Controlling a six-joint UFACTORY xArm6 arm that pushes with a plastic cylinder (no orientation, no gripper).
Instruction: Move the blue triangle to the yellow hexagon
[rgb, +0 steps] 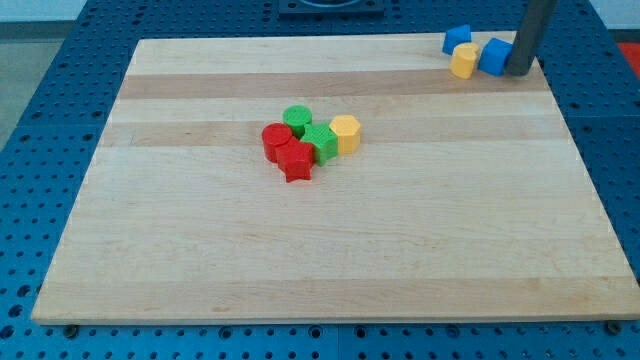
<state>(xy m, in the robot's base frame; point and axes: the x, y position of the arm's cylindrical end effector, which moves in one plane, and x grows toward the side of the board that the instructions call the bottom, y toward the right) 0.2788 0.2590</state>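
Note:
My tip (519, 72) is at the view's top right, against the right side of a blue block (494, 56). A yellow block (464, 61) touches that blue block on its left. A second blue block (457, 39), which may be the triangle, lies just above the yellow one. I cannot tell the shapes of the two blue blocks for sure. The yellow hexagon (345, 132) sits near the board's middle, at the right end of a cluster, far to the lower left of my tip.
The cluster holds a green cylinder (297, 119), a red cylinder (276, 140), a red star (296, 163) and a green block (322, 144) touching the hexagon's left side. The wooden board (320, 260) lies on a blue perforated table.

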